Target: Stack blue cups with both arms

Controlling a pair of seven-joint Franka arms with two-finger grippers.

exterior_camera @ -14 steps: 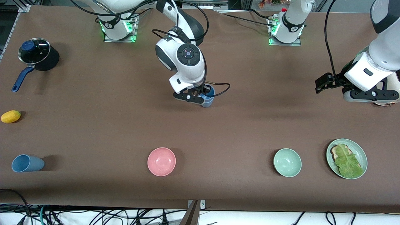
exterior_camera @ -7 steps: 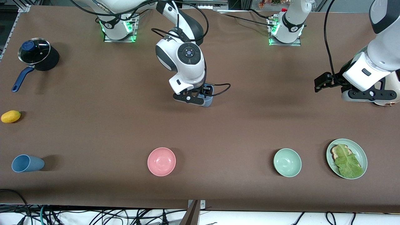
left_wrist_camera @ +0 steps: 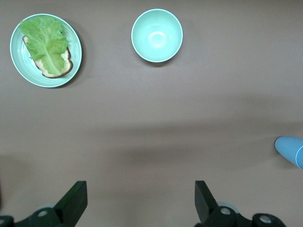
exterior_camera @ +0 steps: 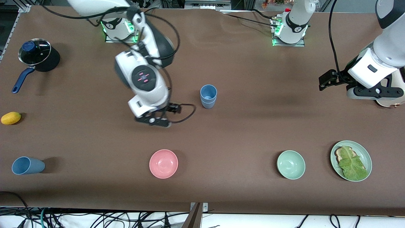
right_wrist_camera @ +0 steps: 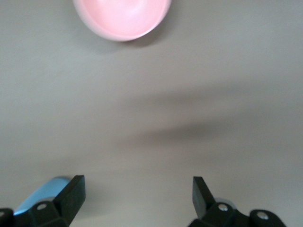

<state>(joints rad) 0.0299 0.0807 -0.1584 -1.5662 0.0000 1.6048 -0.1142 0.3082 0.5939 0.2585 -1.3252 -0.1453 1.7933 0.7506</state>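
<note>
Stacked blue cups (exterior_camera: 208, 96): upright on the counter (exterior_camera: 253, 120) near its middle, one cup nested inside the other, free of both hands; its edge also shows in the left wrist view (left_wrist_camera: 291, 149).
Third blue cup (exterior_camera: 27, 165): lying on its side at the right arm's end of the counter, close to the front camera's edge, well apart from the stack.
Right hand (exterior_camera: 155, 121): up over bare counter, between the stack and the pink bowl and toward the right arm's end from the stack; fingers spread wide with nothing between them, as the right wrist view (right_wrist_camera: 137, 196) shows.
Left hand (exterior_camera: 376, 92): over the left arm's end of the counter, well apart from the stack; fingers parted and empty in the left wrist view (left_wrist_camera: 141, 201); this arm waits.
Pink bowl (exterior_camera: 163, 163): upright, nearer the front camera than the right hand; also seen in the right wrist view (right_wrist_camera: 122, 18).
Pale green bowl (exterior_camera: 290, 164): upright, in line with the pink bowl, toward the left arm's end.
Green plate (exterior_camera: 367, 158): just beside the green bowl, carrying bread with a lettuce leaf (exterior_camera: 352, 164) on top.
Black pot (exterior_camera: 39, 57): glass lid on, blue handle, at the right arm's end, farther from the front camera.
Yellow fruit (exterior_camera: 11, 118): between the pot and the lying cup.
</note>
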